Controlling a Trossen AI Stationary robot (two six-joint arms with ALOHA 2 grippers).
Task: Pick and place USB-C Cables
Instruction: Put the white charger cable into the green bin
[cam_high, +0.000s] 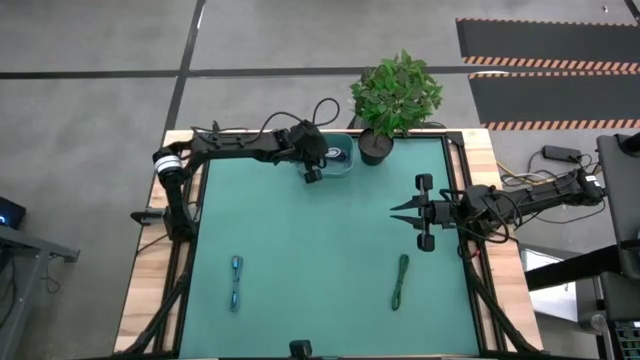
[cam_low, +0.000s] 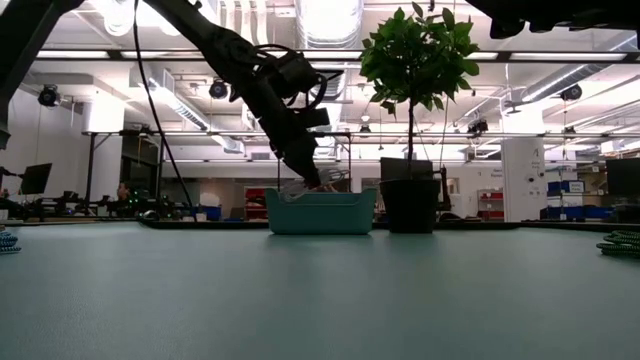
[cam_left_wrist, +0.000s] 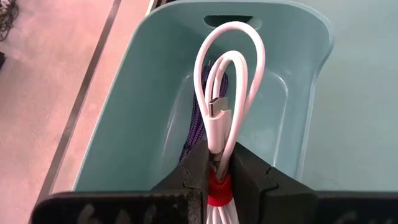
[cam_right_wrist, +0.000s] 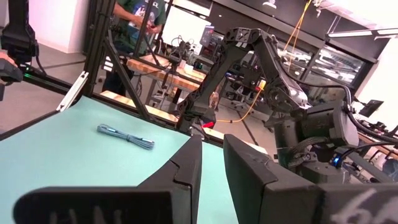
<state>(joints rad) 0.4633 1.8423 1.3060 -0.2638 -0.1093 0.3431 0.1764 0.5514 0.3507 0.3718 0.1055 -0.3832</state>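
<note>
My left gripper (cam_high: 312, 172) is over the teal bin (cam_high: 340, 158) at the table's far edge, shut on the white USB-C cable bundle with a red band (cam_left_wrist: 219, 99). A dark purple braided cable (cam_left_wrist: 191, 134) lies inside the bin. The blue cable (cam_high: 236, 283) lies flat on the mat at the near left. The green cable (cam_high: 401, 281) lies flat at the near right. My right gripper (cam_high: 400, 210) hovers at the right middle, pointing toward the table's left, its fingers a narrow gap apart and empty. My left gripper pinches the white bundle between its two fingers just beside the red band (cam_left_wrist: 217, 186). The fingers slant down from the table's left side toward the bin (cam_low: 320, 212). The bundle's looped end (cam_left_wrist: 230, 43) reaches past the fingertips, above the bin's inside.
A potted plant (cam_high: 390, 100) in a black pot stands right beside the bin on the far edge. The green mat (cam_high: 320, 250) between the blue and green cables is bare. A dark frame (cam_high: 185, 260) runs along the table's sides.
</note>
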